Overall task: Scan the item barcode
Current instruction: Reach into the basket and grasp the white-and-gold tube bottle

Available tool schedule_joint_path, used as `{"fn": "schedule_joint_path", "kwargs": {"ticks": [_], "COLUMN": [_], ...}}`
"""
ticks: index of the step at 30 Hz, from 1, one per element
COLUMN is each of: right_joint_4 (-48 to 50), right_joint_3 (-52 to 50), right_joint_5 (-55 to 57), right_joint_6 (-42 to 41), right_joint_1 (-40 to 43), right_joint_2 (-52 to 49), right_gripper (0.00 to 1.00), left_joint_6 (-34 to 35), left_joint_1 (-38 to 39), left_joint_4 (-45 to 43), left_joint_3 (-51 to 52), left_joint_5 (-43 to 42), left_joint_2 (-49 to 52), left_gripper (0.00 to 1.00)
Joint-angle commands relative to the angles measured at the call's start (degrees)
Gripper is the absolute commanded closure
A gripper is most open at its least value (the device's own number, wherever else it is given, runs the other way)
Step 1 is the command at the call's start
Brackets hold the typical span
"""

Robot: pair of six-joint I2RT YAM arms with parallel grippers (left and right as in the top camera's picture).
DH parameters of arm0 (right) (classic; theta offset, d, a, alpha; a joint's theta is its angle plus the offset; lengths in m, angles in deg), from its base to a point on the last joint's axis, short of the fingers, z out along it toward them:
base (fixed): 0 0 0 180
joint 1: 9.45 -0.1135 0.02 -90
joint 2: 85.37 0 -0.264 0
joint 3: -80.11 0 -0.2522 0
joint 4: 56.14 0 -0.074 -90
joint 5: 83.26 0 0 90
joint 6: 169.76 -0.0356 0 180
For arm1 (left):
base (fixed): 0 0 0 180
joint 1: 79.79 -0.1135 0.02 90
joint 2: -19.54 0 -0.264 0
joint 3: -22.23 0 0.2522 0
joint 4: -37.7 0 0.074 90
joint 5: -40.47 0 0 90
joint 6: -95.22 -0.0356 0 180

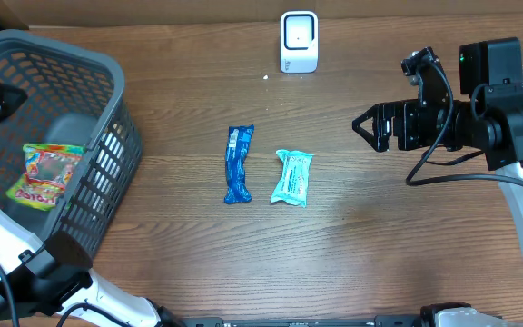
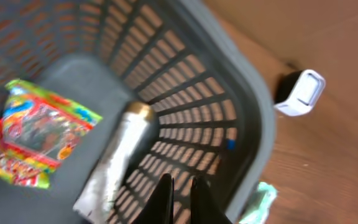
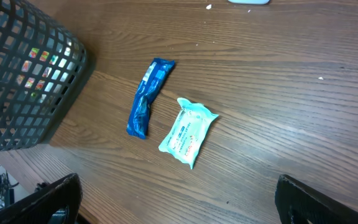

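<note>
Jaws: right gripper [image 1: 367,127] spread wide, left gripper [image 2: 180,193] pressed together, apparently empty; pinch teal packet [image 1: 292,176], lying before scanner [image 1: 299,41], by its end, barcode unobscured toward scanner.

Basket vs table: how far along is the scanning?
Done, apparently: candy bag and silver packet lie in the basket. In hand: nothing; left gripper shut empty over it, right gripper open. Left: blue packet and teal packet on the table, below the scanner.

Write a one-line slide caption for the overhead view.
Blue packet and teal packet lie side by side mid-table, scanner behind them; right gripper open at right, grey basket at left.
</note>
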Motion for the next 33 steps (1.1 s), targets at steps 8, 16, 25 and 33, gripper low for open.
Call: {"fn": "schedule_joint_path", "kwargs": {"ticks": [8,16,25,33], "right_joint_4": [0.37,0.52,0.55,1.01], "right_joint_3": [1.57,1.57,1.57,1.57], "right_joint_5": [0.13,0.13,0.15,0.13], "right_joint_6": [-0.04,-0.07,-0.04,-0.04], "right_joint_1": [-0.26,-0.26,-0.26,-0.26], "right_joint_2": [0.13,0.13,0.13,0.13], "right_gripper": [0.0,0.0,0.0,0.0], "left_joint_6": [4.87,-2.58,-7.39,-8.0], "left_joint_1": [1.57,7.02,10.6,10.6], "left_joint_4": [-1.29,-9.46,-23.98,-44.22], "left_joint_3": [6.67,24.81,46.27,66.4], "left_joint_5": [14.71,14.71,14.75,15.17], "left_joint_2": [-0.96,-0.94,-0.94,-0.94], "left_gripper": [0.67,0.52,0.48,0.38]}}
